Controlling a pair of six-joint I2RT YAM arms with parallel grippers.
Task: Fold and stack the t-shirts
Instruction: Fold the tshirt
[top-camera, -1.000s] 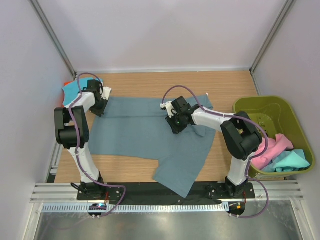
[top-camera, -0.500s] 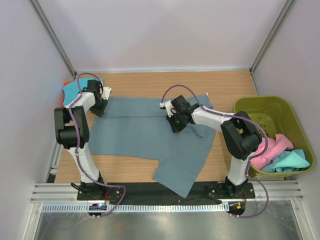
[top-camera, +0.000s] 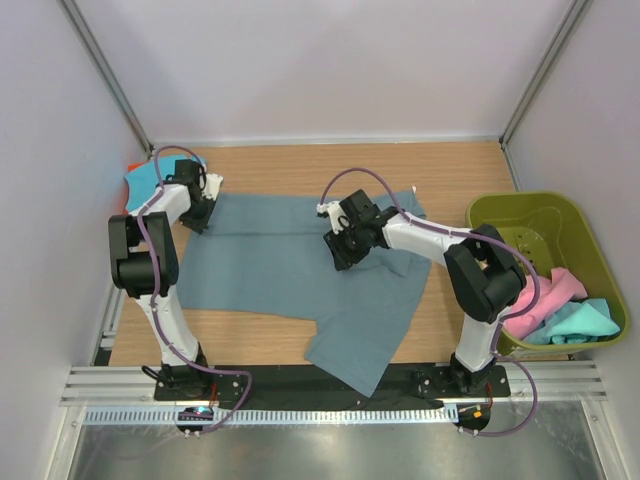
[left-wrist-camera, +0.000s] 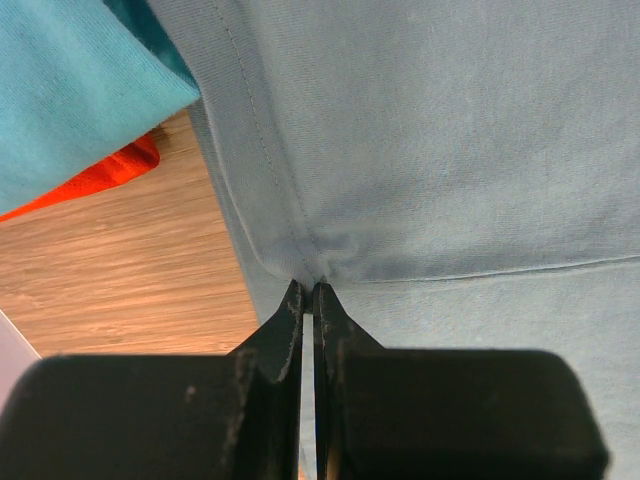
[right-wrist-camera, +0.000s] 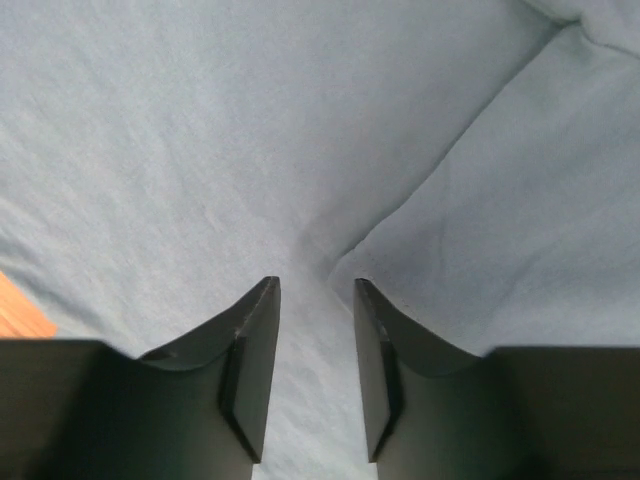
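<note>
One olive-green plastic basket (top-camera: 520, 200) stands on the wooden desk (top-camera: 300, 170). Inside the basket: one pink cloth shirt (top-camera: 560, 290), one turquoise cloth shirt (top-camera: 585, 322). Left of the basket: one large slate blue-grey cloth t-shirt (top-camera: 270, 260), one second turquoise shirt (top-camera: 143, 180), one orange shirt (left-wrist-camera: 100, 175).

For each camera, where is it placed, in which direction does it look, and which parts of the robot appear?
Top external: above and behind the bases, looking down on the table; shows left arm, right arm, blue-grey t-shirt, olive basket.
Left wrist: on the left arm, looking along the left fingers, shut on the shirt's hem; turquoise cloth and orange cloth beside.
Right wrist: on the right arm, looking down between the open right fingers at the shirt.
Shared: all show the blue-grey t-shirt.
</note>
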